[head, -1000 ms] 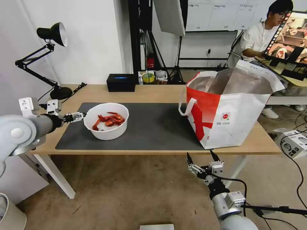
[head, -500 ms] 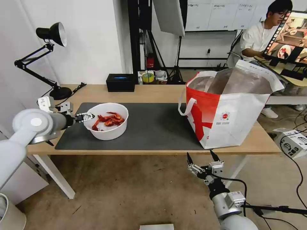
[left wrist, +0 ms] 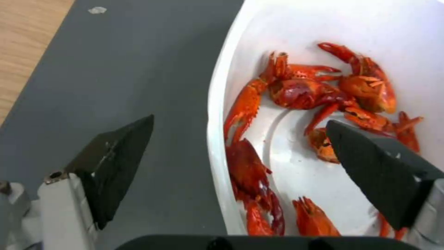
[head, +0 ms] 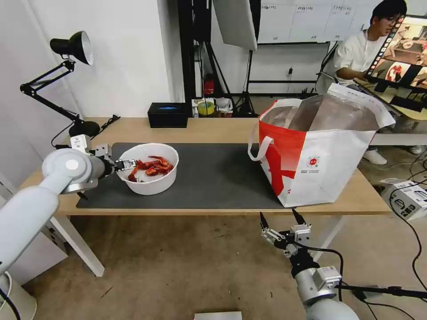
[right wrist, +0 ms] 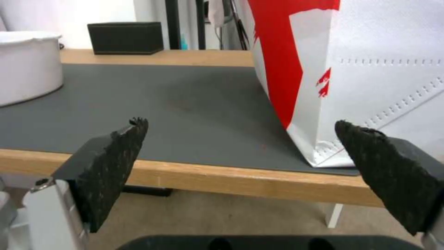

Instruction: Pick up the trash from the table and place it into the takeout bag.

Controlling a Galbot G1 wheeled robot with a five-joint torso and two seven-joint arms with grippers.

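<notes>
Bowl (left wrist: 324, 52) of shells not yet bagged. Left claw (left wrist: 240, 149) wide open, straddling bowl rim, holding nothing. Bag (head: 320, 151) well apart. Right claw (right wrist: 240, 149) open, empty, in front of table edge (right wrist: 222, 177).

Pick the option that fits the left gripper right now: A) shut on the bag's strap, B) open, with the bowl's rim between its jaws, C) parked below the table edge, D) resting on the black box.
B: the left gripper is open, one jaw outside the bowl over the mat, the other above the shells inside.
</notes>
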